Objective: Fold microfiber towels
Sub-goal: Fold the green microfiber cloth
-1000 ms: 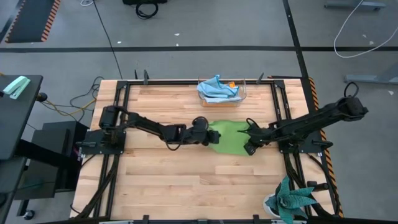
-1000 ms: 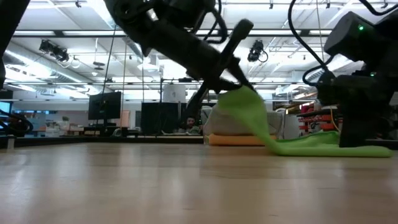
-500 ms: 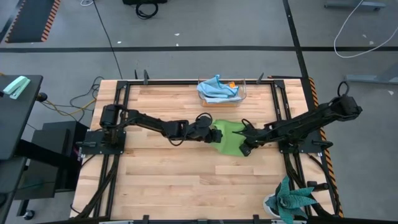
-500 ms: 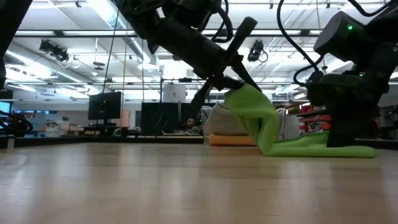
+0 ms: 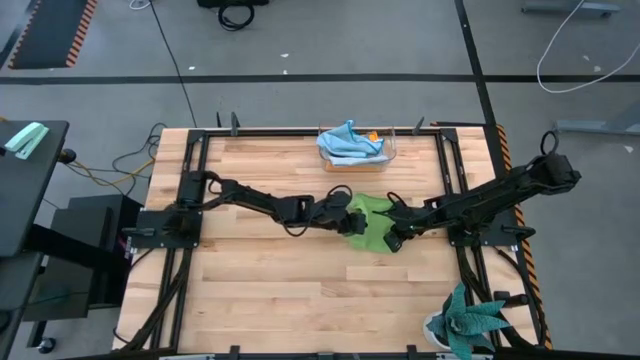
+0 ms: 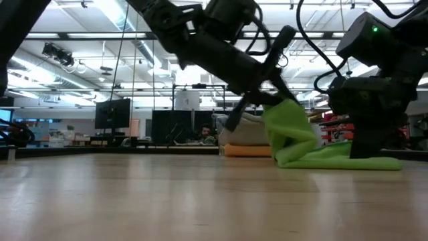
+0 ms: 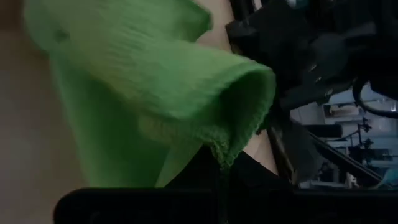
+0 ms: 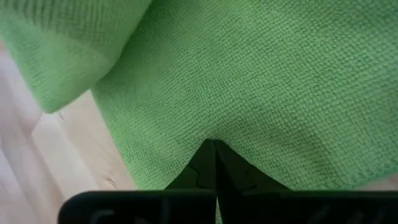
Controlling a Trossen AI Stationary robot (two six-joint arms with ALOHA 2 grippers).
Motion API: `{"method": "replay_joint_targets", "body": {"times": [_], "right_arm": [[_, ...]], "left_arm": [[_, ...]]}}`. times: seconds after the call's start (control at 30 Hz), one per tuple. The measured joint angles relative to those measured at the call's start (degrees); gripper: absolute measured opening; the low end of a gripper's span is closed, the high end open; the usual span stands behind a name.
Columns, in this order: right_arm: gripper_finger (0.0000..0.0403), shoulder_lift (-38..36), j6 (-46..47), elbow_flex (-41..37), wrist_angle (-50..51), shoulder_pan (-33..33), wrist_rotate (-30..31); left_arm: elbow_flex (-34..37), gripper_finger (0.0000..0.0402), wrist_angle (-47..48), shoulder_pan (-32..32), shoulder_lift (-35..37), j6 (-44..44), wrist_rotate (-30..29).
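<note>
The lime green towel (image 5: pixel 372 222) lies mid-table, its left part lifted and bent over toward the right. My left gripper (image 5: pixel 350 220) is shut on that raised part (image 6: pixel 281 110). My right gripper (image 5: pixel 392 241) is shut on the towel's near right edge, low at the table (image 6: pixel 364 150). The towel's right part rests flat on the wood (image 6: pixel 348 161). The light blue towel (image 5: pixel 350 142) lies bunched in the clear box (image 5: pixel 392 150) at the far edge, with a bit of orange (image 5: pixel 372 135) beside it. The grey towel is out of view. My left gripper pinches the towel's left edge (image 7: pixel 231 152) between its two fingers, coming from the table's left, slanting down. That edge is lifted clear of the table, and the cloth hangs below it in a slack curve down to the wood (image 6: pixel 289 155). My right gripper pinches the towel's edge (image 8: pixel 214 138) at its fingertips, coming low from the table's right. The cloth around the hold lies flat on the table.
The clear box stands at the table's far edge, behind the towel. A teal spiky-leaved plant (image 5: pixel 468 325) stands at the near right corner. Bare wood (image 5: pixel 270 290) spreads over the table's near and left parts.
My left gripper has gone toward the table's right edge with the towel's left edge held up. The towel has folded over on itself and grown narrower; its right part has stayed on the table. My right gripper has shifted a little to the left.
</note>
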State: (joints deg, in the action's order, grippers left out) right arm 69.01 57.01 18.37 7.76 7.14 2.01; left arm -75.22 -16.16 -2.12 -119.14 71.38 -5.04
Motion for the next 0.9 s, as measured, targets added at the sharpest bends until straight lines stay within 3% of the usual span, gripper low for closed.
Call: {"method": "replay_joint_targets", "body": {"times": [0.7, 0.9], "right_arm": [[0.0000, 0.00, 0.00, -0.02, -0.50, 0.00, -0.98], [0.0000, -0.94, 0.47, -0.02, -0.28, 0.00, -0.76]], "left_arm": [[-11.60, 0.0008, 3.59, 0.96, -9.07, -2.00, 7.83], [-11.76, 0.0008, 4.47, 1.00, -9.22, -2.02, 7.94]]}}
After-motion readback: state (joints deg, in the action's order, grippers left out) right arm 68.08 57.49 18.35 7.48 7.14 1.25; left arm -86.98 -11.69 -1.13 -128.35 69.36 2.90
